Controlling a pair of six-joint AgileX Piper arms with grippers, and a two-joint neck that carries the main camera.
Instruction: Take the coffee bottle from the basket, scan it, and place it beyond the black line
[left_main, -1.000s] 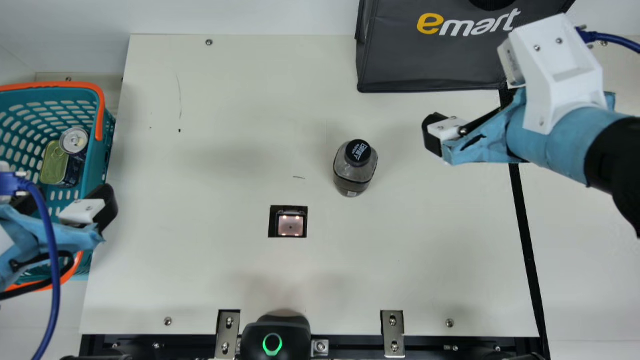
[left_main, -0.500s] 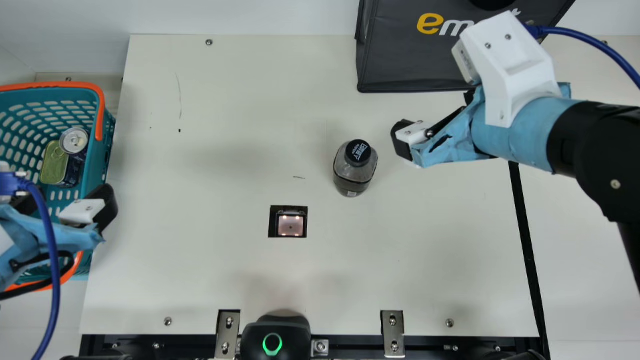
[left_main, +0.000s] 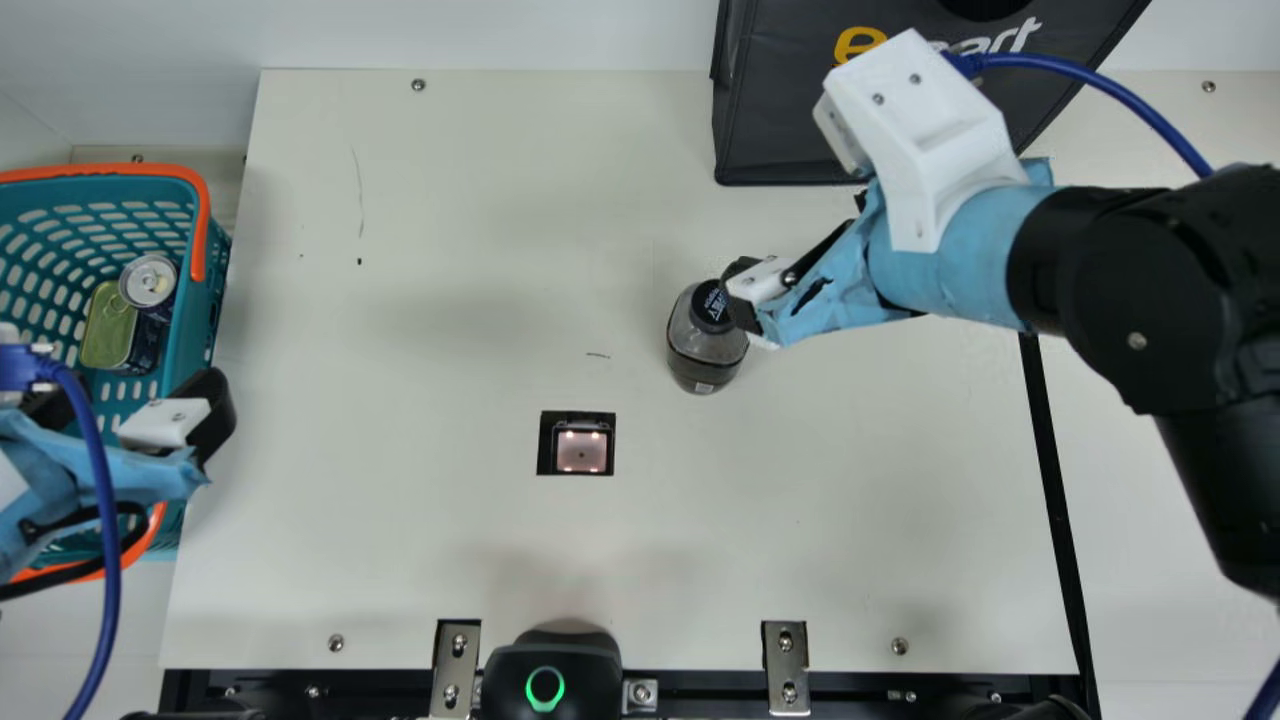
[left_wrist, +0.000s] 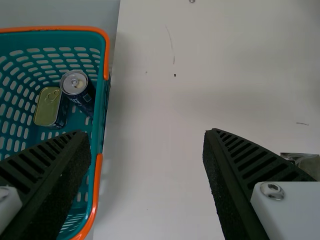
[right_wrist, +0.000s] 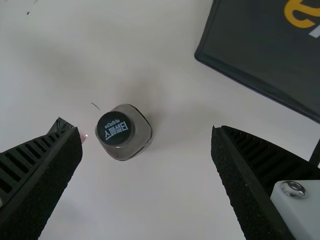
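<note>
1. Coffee bottle (left_main: 700, 350), 1 pc: upright on cream table (left_main: 400, 420), just R of ctr in main view; dark cap partly behind a finger of the right gripper; well apart from basket, on L side of black line (left_main: 1055, 480)
2. Right gripper (left_main: 798, 245): upper R of ctr, main view, by the bottle cap; fingers spread, nothing grasped; in right wrist view, bottle shows L of ctr, betw. the two fingers; contact w/ cap: can't tell
3. Left gripper (left_main: 138, 405): L edge, over near part of basket; fingers wide apart, nothing held
4. Basket (left_main: 213, 290), teal w/ orange handles: L side of frame; contains round can (left_main: 147, 281) & flat tin (left_main: 108, 330), side by side
5. Scan window (left_main: 581, 450), lit: set in table, below & L of bottle in frame
6. Black device (left_main: 545, 680) w/ green ring: btm edge, L of ctr
7. Dark bag (left_main: 800, 130), printed front: top, R of ctr, partly behind right arm
</note>
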